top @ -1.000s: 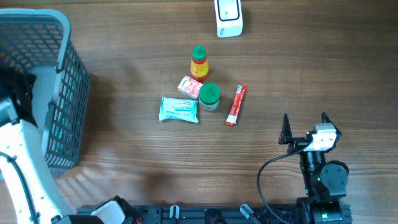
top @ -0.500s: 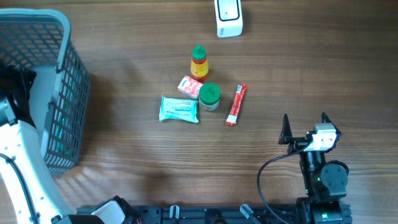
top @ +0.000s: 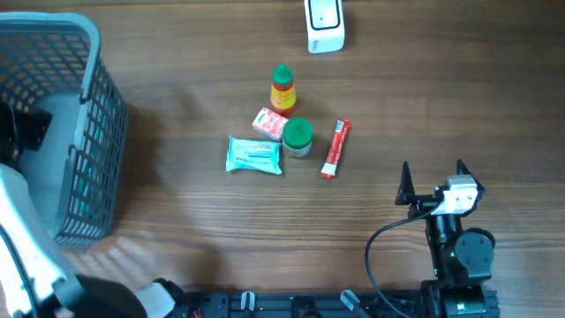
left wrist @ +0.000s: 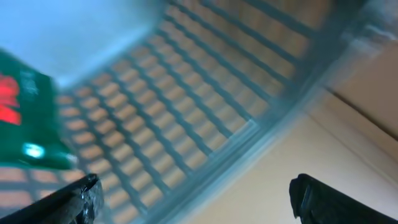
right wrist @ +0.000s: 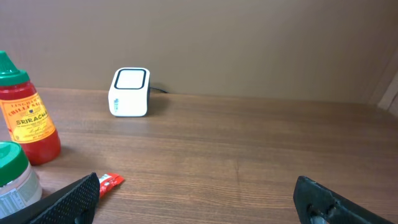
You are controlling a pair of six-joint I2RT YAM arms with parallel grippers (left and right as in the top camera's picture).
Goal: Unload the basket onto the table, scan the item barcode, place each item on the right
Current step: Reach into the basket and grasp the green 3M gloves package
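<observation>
Jaws stand wide: left over basket [top: 91,132], right facing scanner [top: 324,25].

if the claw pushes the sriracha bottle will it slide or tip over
The sriracha bottle stands upright and looks tall for its base, so a push high up would probably tip it. Its round body would likely roll once down. The small carton sits close beside it and may get knocked.

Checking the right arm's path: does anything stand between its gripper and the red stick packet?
Nothing visible does. Only bare table lies between the open right gripper and the packet, which lies right of the jar.
</observation>
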